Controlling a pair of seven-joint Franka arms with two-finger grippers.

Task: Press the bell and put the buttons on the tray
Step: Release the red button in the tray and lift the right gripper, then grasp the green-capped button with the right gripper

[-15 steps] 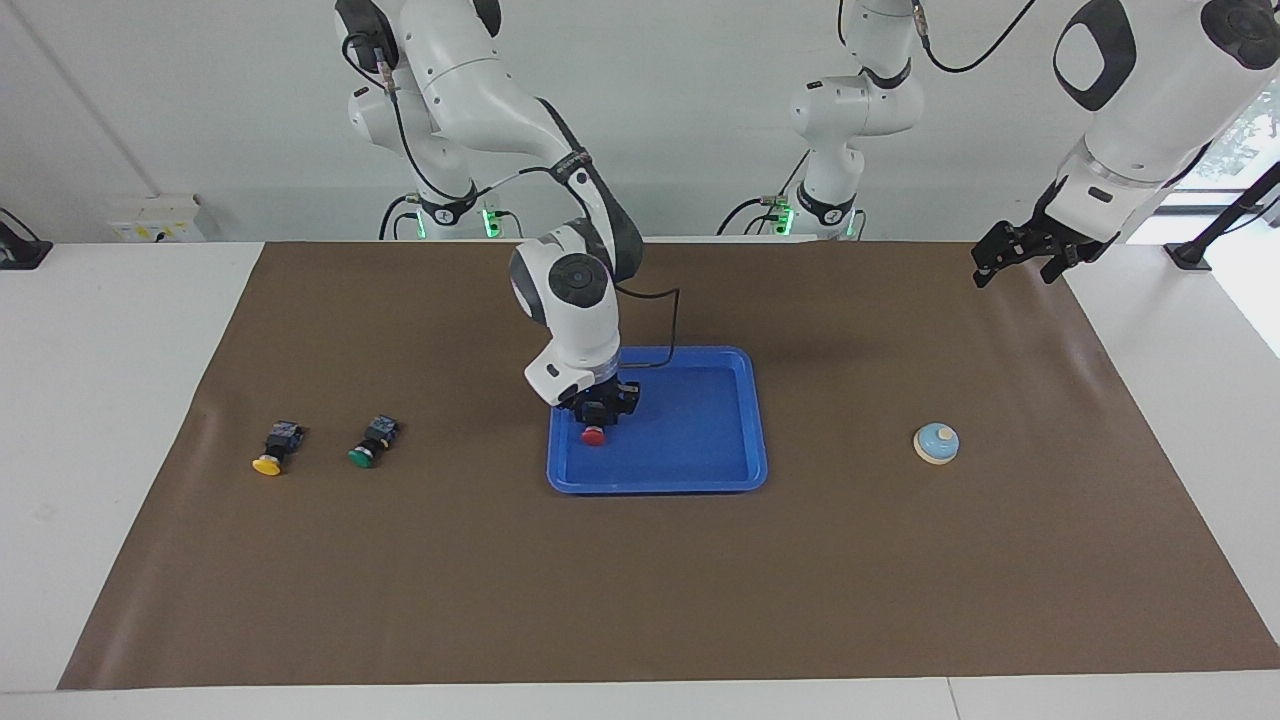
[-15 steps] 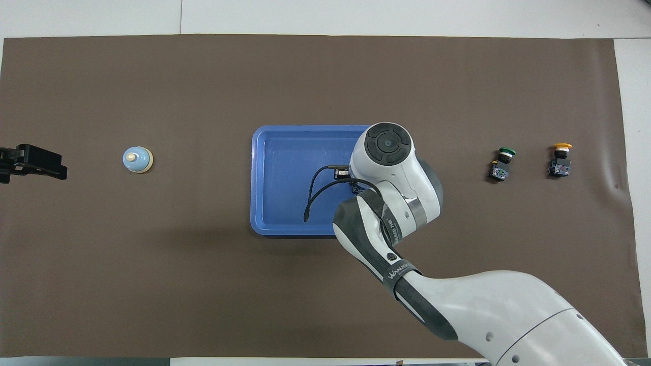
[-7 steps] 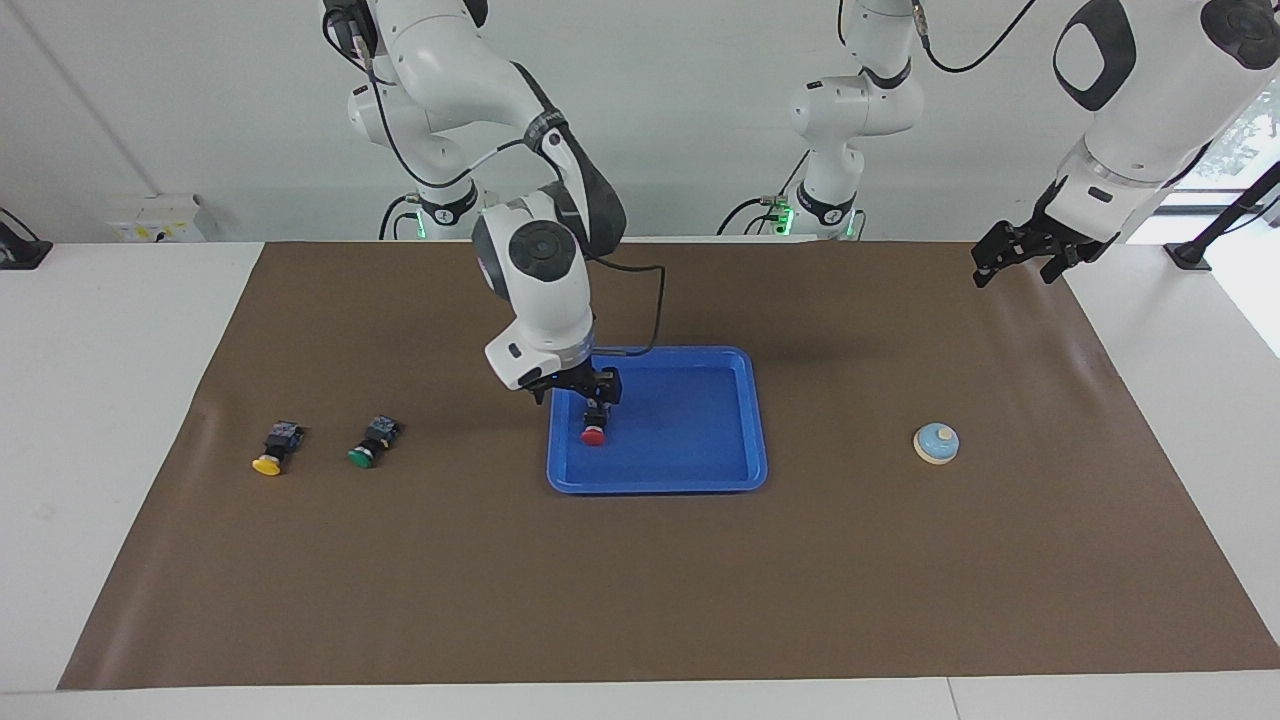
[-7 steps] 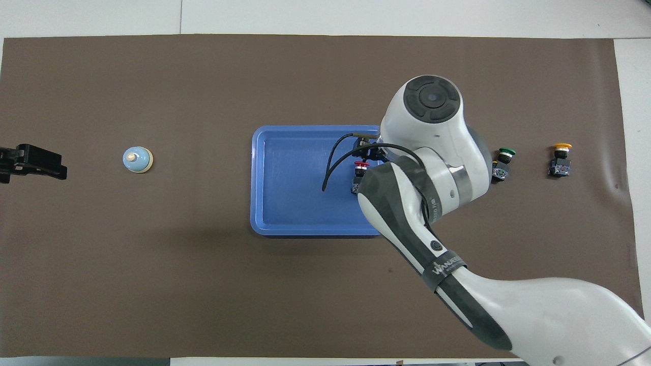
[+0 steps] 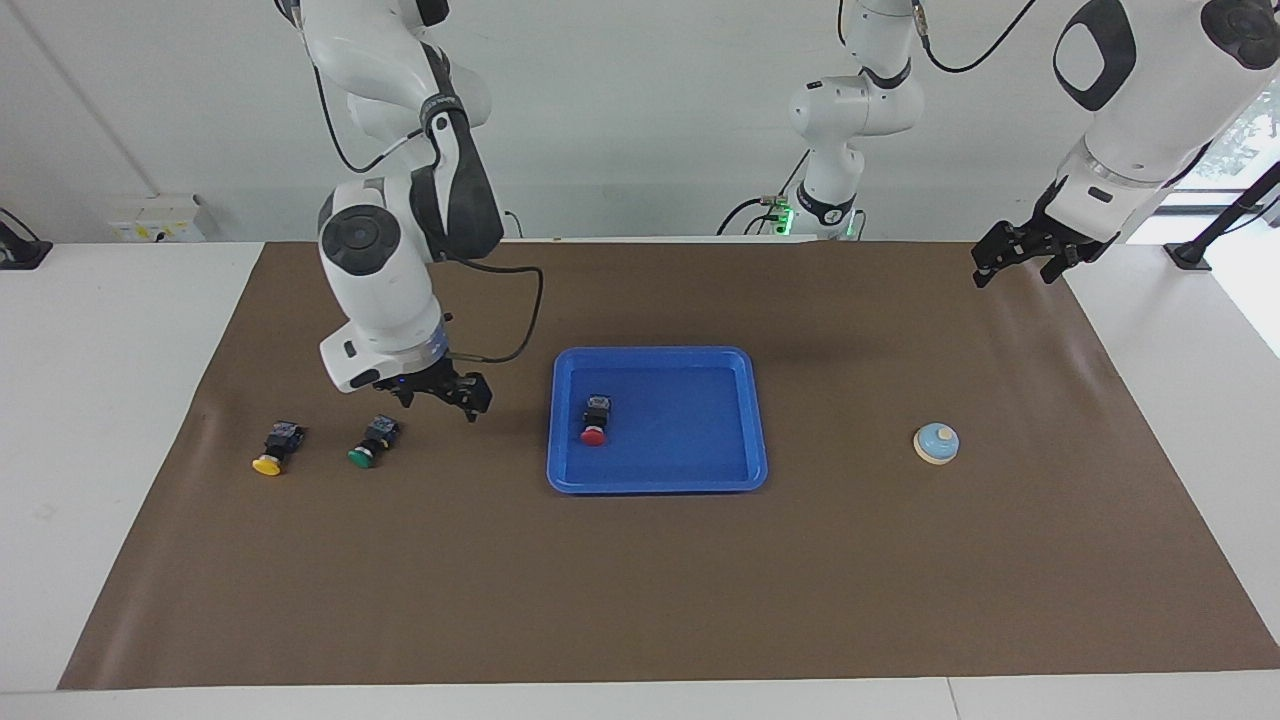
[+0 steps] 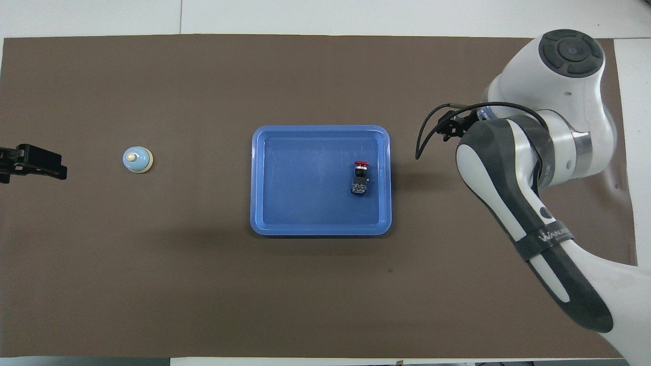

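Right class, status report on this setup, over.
Right pincer open, empty, over the mat beside green button. Left pincer waits at its table end. Red button in tray; yellow button, green on mat. Bell unobstructed.

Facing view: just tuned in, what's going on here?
The red button lies in the tray. The right gripper, holding nothing, hangs over the mat between the tray and the green button. The green and the yellow button lie on the mat toward the right arm's end. The left gripper waits over the mat's edge at the left arm's end, with the bell on the mat below.
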